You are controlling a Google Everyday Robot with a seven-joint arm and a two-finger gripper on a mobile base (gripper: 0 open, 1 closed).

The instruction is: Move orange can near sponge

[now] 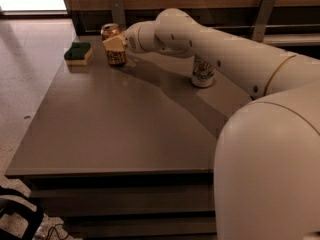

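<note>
The orange can [117, 58] stands upright at the far left of the table, its silver top showing. My gripper [113, 44] reaches in from the right and is closed around the can's body; one pale finger [115, 41] lies across its front. The sponge [78, 53], yellow with a dark green top, lies flat a short way left of the can, with a small gap between them. The can's base looks to be on or just above the tabletop.
A white and green can [202, 72] stands at the right under my forearm. The grey table [125, 129] has its left edge just past the sponge. A wooden wall with metal brackets [117, 10] runs along the back. A dark bag [17, 219] lies on the floor at lower left.
</note>
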